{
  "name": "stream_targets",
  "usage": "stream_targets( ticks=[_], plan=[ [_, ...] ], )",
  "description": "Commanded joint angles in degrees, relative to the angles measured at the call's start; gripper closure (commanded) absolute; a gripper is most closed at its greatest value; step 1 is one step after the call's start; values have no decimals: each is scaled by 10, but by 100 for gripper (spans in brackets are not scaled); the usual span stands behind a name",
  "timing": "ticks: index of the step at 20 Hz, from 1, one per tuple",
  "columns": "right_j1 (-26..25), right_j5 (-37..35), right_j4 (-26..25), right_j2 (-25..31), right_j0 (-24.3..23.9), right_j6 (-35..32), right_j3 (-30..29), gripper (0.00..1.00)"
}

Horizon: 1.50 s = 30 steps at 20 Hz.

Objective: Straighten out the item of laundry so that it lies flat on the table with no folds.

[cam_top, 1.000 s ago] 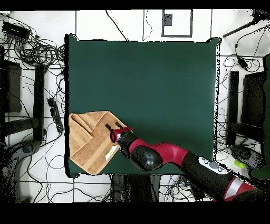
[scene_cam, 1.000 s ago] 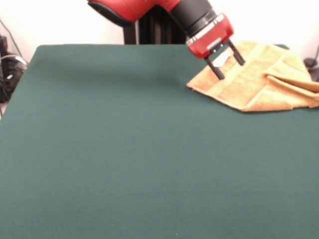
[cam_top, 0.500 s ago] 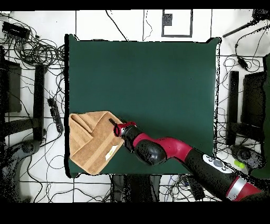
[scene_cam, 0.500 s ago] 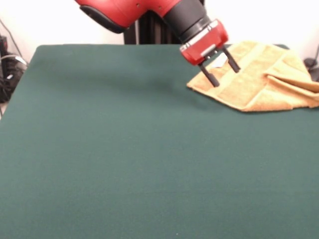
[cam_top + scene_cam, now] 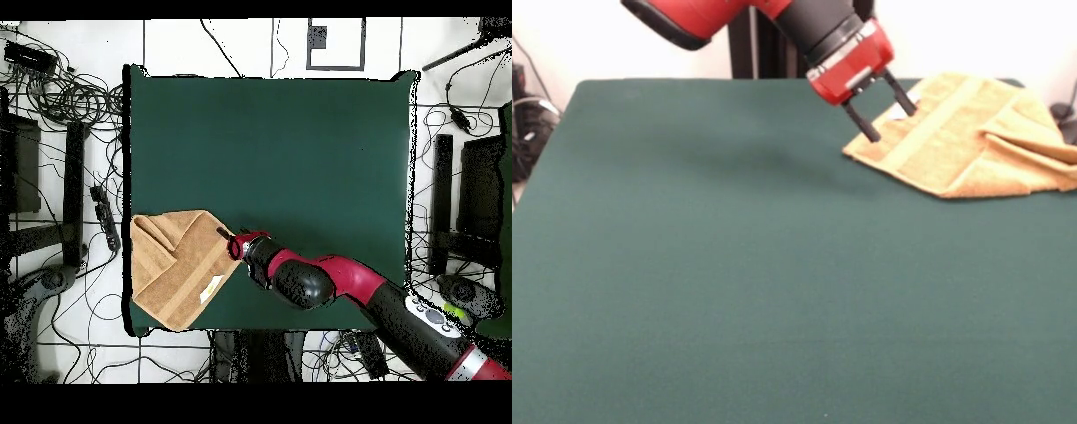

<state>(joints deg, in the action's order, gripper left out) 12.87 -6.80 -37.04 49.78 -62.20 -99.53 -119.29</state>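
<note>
The golden-orange towel (image 5: 971, 132) lies folded and rumpled at the far right of the green table (image 5: 741, 265) in the front view. In the overhead view the towel (image 5: 175, 265) sits at the table's lower left corner, with a white tag showing near its right edge. My gripper (image 5: 890, 113) is open and empty, its two black fingers (image 5: 862, 124) hanging just above the towel's left edge. In the overhead view the gripper (image 5: 233, 242) sits at the towel's right corner.
The red and black arm (image 5: 330, 290) reaches in across the table's lower edge in the overhead view. Cables and stands (image 5: 60, 90) crowd the floor around the table (image 5: 300, 150).
The gripper has moved off the towel toward the table's middle, left in the front view and right in the overhead view. It stays open. The towel has not moved.
</note>
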Motion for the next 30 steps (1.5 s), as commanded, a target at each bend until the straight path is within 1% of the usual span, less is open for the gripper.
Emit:
stream_targets(
  ticks=[1, 7, 12, 14, 17, 18, 21, 26, 30],
  plan=[
    [-5, -99, -31, 55, -10, 109, 86, 0],
    [-99, -119, -72, 65, -57, 170, 117, 0],
    [-170, -118, -109, 72, -79, 191, 145, 0],
    [-186, -106, -124, 70, -81, 178, 149, 0],
    [-186, -74, -145, 64, -72, 131, 141, 0],
    [-181, -72, -145, 64, -69, 119, 138, 0],
    [-205, -89, -138, 62, -73, 114, 145, 0],
    [-217, -30, -159, 47, -63, 48, 130, 0],
    [-221, -4, -178, 39, -57, 28, 125, 0]
  ],
)
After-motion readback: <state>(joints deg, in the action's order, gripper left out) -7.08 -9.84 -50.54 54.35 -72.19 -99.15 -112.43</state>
